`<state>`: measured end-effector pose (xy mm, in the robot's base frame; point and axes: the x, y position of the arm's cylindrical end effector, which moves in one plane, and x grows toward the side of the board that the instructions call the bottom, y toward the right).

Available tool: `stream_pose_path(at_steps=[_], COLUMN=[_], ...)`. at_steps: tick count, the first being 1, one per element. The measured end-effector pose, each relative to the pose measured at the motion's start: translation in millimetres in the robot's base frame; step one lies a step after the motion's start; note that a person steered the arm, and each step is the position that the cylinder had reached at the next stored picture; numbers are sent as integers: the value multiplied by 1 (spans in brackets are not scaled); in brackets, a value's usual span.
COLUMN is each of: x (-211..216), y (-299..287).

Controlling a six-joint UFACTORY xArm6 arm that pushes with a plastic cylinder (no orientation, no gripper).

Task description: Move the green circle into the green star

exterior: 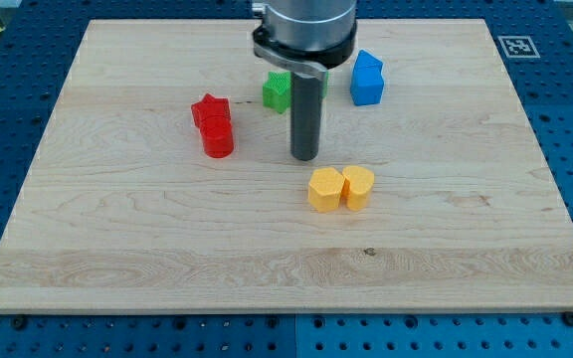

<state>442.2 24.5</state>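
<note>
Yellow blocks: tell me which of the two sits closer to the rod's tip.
The left yellow block, closer to my tip above it; the other yellow block touches its right side, farther off.

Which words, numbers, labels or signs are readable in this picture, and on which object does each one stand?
No readable words or numbers.
A black-and-white square marker stands on the blue table beside the wooden board at the view's top right corner; it is a pattern, not text.
The blocks and my tip carry no labels.
</note>
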Motion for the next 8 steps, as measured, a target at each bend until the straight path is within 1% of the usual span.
stream_pose_path(at_steps=[1,2,3,7,8], x=[-20,-52,-67,-76,-48], y=[18,15,6,-19,-18])
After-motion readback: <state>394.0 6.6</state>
